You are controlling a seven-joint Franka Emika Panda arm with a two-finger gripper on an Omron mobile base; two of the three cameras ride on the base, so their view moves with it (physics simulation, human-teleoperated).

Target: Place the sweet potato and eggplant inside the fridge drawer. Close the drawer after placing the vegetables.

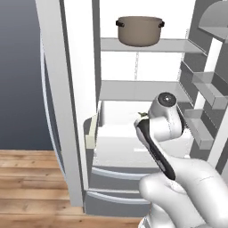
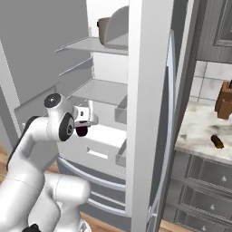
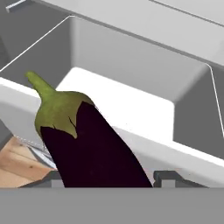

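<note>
The eggplant [image 3: 87, 144], glossy dark purple with a green cap and stem, stands between my gripper's [image 3: 109, 180] fingertips, which are shut on its lower end. It hangs just above the near rim of the fridge drawer [image 3: 131, 57], a white bin that is pulled out and has nothing in it. From the right, the gripper [image 2: 86, 119] is over the drawer [image 2: 97, 146] with the eggplant [image 2: 82, 131] dark beneath it. The sweet potato [image 2: 217, 141], small and brown, lies on the marble counter [image 2: 199, 129] to the right of the fridge. In the left base view my arm covers only the right part of the drawer [image 1: 113, 149].
Both fridge doors stand open; the right door's edge [image 2: 147, 113] is between the drawer and the counter. A brown pot [image 1: 139, 30] sits on an upper shelf. Door bins [image 1: 209, 89] line the right door. A brown block [image 2: 224, 102] stands on the counter.
</note>
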